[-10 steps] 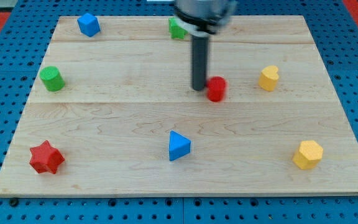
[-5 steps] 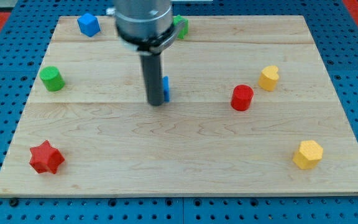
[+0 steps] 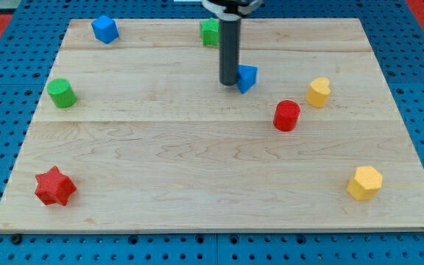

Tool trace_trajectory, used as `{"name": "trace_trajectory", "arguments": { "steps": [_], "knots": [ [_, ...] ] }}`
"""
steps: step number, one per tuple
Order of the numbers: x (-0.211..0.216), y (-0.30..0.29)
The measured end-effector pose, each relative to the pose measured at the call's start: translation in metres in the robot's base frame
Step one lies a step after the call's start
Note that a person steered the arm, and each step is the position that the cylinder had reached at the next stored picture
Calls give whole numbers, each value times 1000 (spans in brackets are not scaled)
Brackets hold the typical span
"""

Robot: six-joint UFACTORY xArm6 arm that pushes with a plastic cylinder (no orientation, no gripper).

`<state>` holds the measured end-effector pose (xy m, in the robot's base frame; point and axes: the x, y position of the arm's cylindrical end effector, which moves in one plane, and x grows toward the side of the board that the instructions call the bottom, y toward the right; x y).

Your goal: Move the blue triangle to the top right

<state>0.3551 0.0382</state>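
Pushing is under way: the blue triangle sits above the board's middle, a little to the view's right of centre, but well short of the top right corner of the board, so most of the rightward travel is left, by my judgement. The red cylinder and a yellow block lie below and to its right, off the direct line to that corner. My tip touches the triangle's left side. The rod stands upright, its mount cut off at the view's top. No claw is fitted, so there is no claw state to tell.
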Motion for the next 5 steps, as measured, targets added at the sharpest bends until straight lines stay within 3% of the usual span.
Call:
{"name": "trace_trajectory", "arguments": {
  "steps": [1,2,5],
  "knots": [
    [6,35],
    [39,49],
    [-29,83]
  ]
}}
